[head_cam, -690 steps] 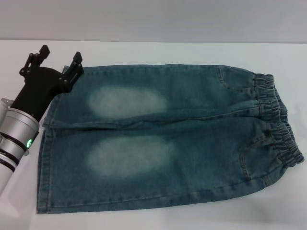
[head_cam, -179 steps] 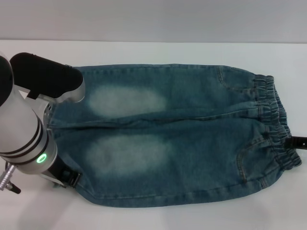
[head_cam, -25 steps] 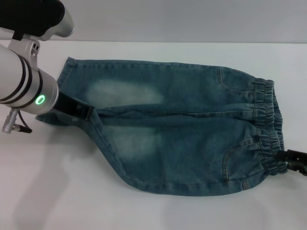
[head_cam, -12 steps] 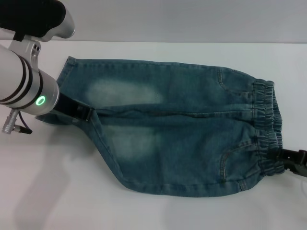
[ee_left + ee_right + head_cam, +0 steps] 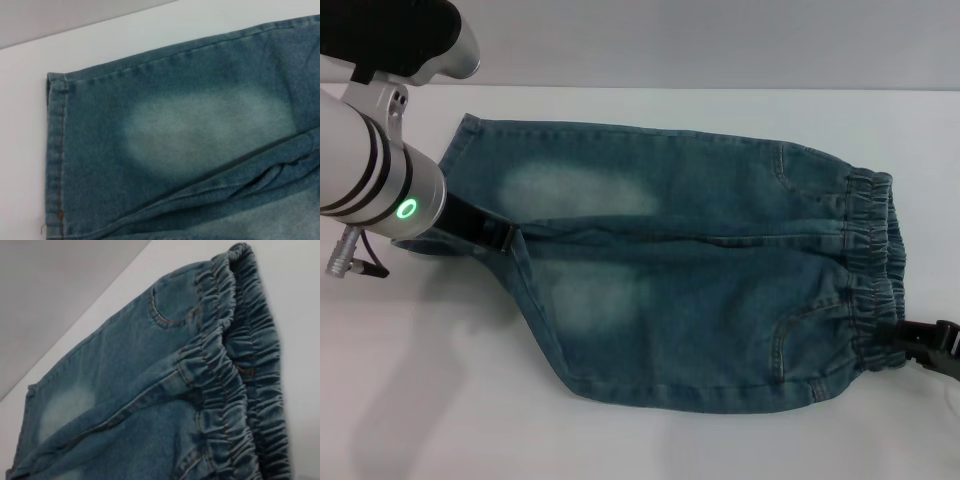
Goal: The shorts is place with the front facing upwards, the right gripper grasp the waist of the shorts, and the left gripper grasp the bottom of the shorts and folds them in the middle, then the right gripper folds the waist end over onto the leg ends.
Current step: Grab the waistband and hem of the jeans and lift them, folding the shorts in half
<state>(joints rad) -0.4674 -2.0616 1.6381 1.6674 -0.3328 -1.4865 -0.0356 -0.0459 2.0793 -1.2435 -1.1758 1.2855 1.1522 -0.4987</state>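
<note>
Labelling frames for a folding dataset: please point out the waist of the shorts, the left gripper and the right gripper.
waist of the shorts (image 5: 868, 262), head view, middle of gathered band.
left gripper (image 5: 492, 236), head view, fingertips at the hem.
right gripper (image 5: 912, 345), head view, black claw at waistband corner.

The head camera is looking forward and down from well above, taking in the whole shorts (image 5: 690, 270) spread across the white bench (image 5: 440, 400). The left wrist camera is hovering close over the leg hem (image 5: 56, 160) seen at nine o'clock in the head view. The right wrist camera is peering close along the gathered waist (image 5: 235, 370), at three o'clock there. Both wrist views are sharing the faded far leg.
</note>
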